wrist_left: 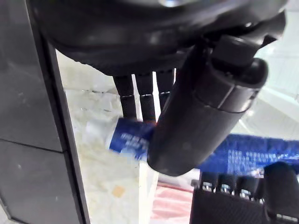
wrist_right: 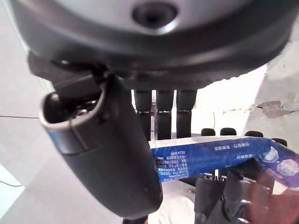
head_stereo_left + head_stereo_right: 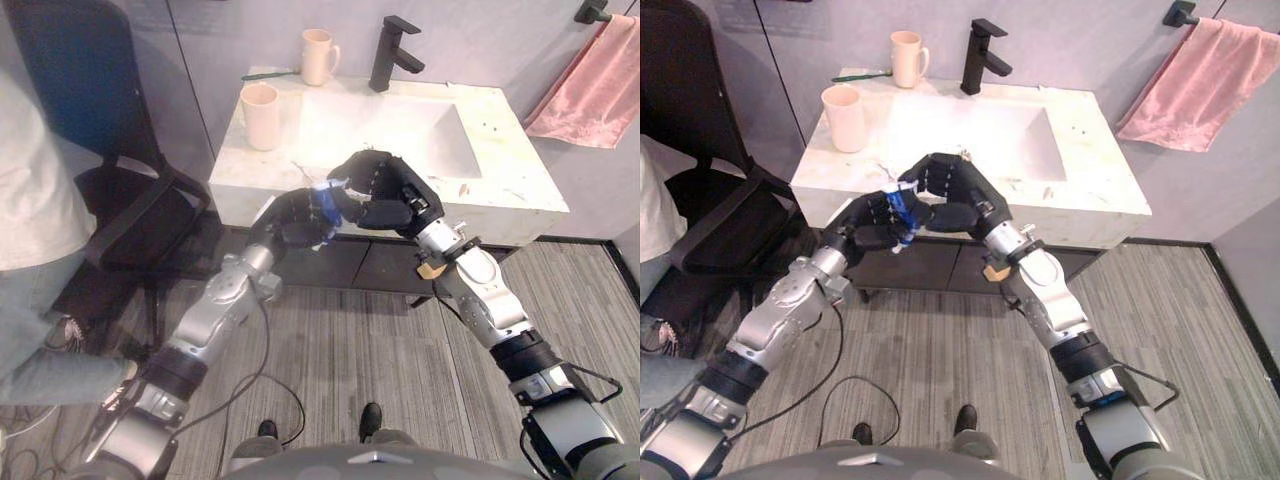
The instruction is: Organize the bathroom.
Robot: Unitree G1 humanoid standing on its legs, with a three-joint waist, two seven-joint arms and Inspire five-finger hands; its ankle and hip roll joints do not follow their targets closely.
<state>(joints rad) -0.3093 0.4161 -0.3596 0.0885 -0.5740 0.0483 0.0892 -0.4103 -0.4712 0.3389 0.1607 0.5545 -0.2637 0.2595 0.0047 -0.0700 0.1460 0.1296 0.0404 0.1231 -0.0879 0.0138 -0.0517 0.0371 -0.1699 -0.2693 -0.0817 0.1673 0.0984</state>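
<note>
Midway, both my left hand (image 3: 300,218) and right hand (image 3: 385,190) had fingers curled on the blue tube (image 2: 210,156) above the worktop (image 3: 500,195), not yet stowed.

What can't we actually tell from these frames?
- Blue tube: mostly covered by the left hand and right hand in the eye views; its ends are hidden, so whether it has a cap is unclear.
- Tube print: too small in the wrist views to read.
- Green item beside the far cup: too small to identify.
- Pink towel: cut off by the frame edge.
- Near cup: its inside is hidden by its wall.
</note>
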